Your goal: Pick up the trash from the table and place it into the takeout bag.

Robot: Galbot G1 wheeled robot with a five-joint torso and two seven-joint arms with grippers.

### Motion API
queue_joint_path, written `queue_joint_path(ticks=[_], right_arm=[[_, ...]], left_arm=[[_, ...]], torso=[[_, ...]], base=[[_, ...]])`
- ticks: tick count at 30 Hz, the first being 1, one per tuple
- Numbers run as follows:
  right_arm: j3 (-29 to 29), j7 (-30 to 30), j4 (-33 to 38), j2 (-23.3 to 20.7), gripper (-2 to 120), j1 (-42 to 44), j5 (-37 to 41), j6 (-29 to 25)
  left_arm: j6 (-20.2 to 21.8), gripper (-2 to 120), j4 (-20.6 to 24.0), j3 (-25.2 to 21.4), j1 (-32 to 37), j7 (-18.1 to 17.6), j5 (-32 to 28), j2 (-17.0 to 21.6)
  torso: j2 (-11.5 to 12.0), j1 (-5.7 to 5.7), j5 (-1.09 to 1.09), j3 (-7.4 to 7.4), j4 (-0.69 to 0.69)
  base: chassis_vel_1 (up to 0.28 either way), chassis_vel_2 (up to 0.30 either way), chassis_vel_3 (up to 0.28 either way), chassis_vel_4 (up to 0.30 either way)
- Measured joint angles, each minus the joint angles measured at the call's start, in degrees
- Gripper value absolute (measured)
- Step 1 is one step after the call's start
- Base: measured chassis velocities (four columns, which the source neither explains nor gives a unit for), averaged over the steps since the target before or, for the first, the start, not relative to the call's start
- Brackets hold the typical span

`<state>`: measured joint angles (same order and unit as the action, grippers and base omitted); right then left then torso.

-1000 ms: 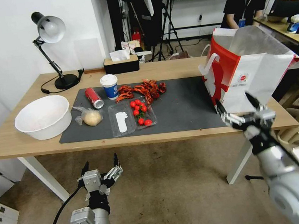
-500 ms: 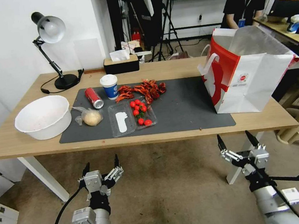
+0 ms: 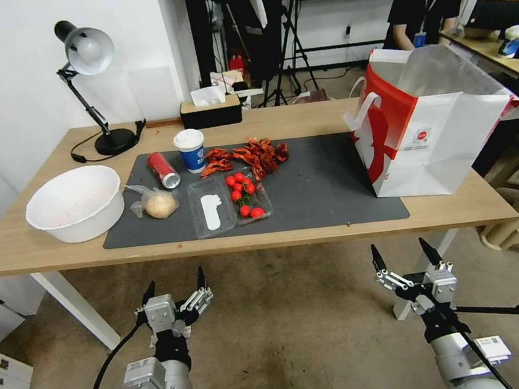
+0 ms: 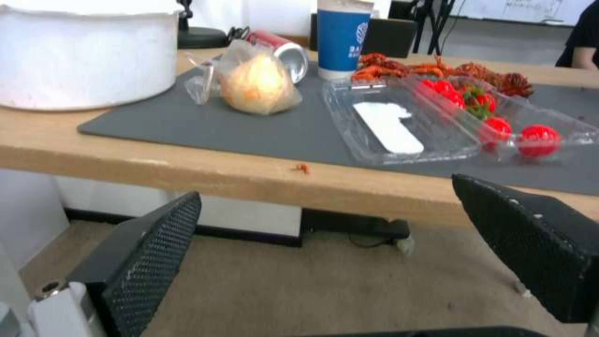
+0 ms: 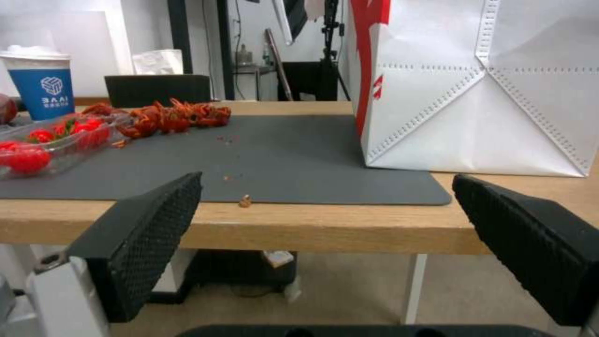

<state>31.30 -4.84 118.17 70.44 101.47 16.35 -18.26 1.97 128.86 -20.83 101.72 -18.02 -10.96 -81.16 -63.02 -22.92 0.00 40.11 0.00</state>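
On the table [image 3: 301, 118], the trash lies at the left of the dark mat [image 3: 323, 181]: a red soda can [image 3: 163, 170] on its side, a blue-and-white paper cup [image 3: 190, 150] standing upright, and a clear bag with a beige bun [image 3: 157, 203]. The takeout bag [image 3: 427, 131] stands upright and open at the table's right end. My left gripper [image 3: 175, 284] hangs open and holds nothing, below the front edge under the bun. My right gripper [image 3: 402, 254] is open too, low in front of the takeout bag [image 5: 474, 93]. The left wrist view shows the bun bag [image 4: 256, 84], can [image 4: 281, 44] and cup [image 4: 342, 37].
A clear tray [image 3: 214, 209] with cherry tomatoes [image 3: 244, 193] and a pile of red crayfish shells [image 3: 246, 155] lie mid-mat. A white bowl [image 3: 74, 203] sits at the left end, with a desk lamp [image 3: 91, 57] and a tissue box [image 3: 210, 109] behind. The mat's right half is bare.
My right arm has dropped from in front of the takeout bag well above table height to below the table's front edge. The left arm has stayed put.
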Motion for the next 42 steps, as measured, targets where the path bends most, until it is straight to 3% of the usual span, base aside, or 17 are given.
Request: queue_joint_path(ticks=[4,8,10,13,19,22,23,24,32,37,42], right_arm=[[-0.6,-0.2,0.0,-0.9,100,-1.1,0.3,0.9],[-1.7,-0.2,-0.1,-2.3,100,-2.6,0.8,1.8],[-2.0,0.0,-0.2,-3.2,100,-3.2,1.2,2.2],[-2.4,0.1,-0.3,-3.9,100,-4.0,1.7,2.6],[-2.1,0.2,-0.1,-4.3,100,-3.7,2.0,2.8],[-1.9,0.2,0.2,-4.2,100,-3.1,1.7,2.8],[-1.8,0.2,0.4,-4.1,100,-2.5,1.3,2.8],[-1.7,0.2,0.5,-4.0,100,-2.3,1.1,2.8],[-1.5,0.2,0.7,-3.7,100,-1.9,0.2,2.8],[-1.8,0.2,0.3,-3.6,100,-2.2,-0.2,2.8],[-1.7,0.2,0.2,-3.4,100,-2.0,-0.4,2.8]], left_arm=[[-0.3,100,-0.5,-0.9,-1.4,-0.1,-2.0,1.1],[-0.7,100,-0.6,-2.8,-2.4,-0.3,-4.7,2.6],[-0.7,100,-1.1,-4.4,-4.1,0.0,-6.4,4.5],[-0.7,100,-1.5,-5.7,-5.5,0.6,-7.8,6.3],[-0.8,100,-4.6,-6.8,-11.8,3.2,-11.6,11.6],[-3.3,100,-8.6,-7.3,-17.2,8.6,-15.8,15.9],[-5.7,100,-12.3,-7.0,-22.3,13.6,-19.7,20.2],[-6.2,100,-13.9,-6.3,-24.5,14.9,-20.9,22.0],[-5.1,100,-21.3,-2.7,-31.6,18.8,-22.8,27.6],[-4.6,100,-24.0,-1.6,-33.8,19.0,-22.8,28.6],[-3.0,100,-27.7,0.8,-38.3,17.8,-21.6,29.3]], torso=[[0.0,0.00,0.00,0.00,-0.03],[0.0,0.00,0.01,0.00,0.03],[0.0,0.00,-0.01,0.00,-0.03],[0.0,0.00,0.02,0.00,0.02],[0.0,0.00,-0.01,0.00,-0.02],[0.0,0.00,-0.02,0.00,0.00],[0.0,-0.01,0.00,0.01,-0.02],[0.0,-0.01,-0.01,0.00,-0.01],[0.0,-0.01,0.00,0.01,-0.01],[0.0,-0.01,0.01,0.00,0.02],[0.0,-0.01,0.00,0.00,-0.03]], base=[[0.000,0.000,0.000,0.000],[0.000,0.000,0.000,0.000],[0.000,0.000,0.000,0.000],[0.000,0.000,0.000,0.000],[0.000,0.000,0.000,0.000],[0.000,0.000,0.000,0.000],[0.000,0.000,0.000,0.000],[0.000,0.000,0.000,0.000],[0.000,0.000,0.000,0.000],[0.000,0.000,0.000,0.000],[0.000,0.000,0.000,0.000]])
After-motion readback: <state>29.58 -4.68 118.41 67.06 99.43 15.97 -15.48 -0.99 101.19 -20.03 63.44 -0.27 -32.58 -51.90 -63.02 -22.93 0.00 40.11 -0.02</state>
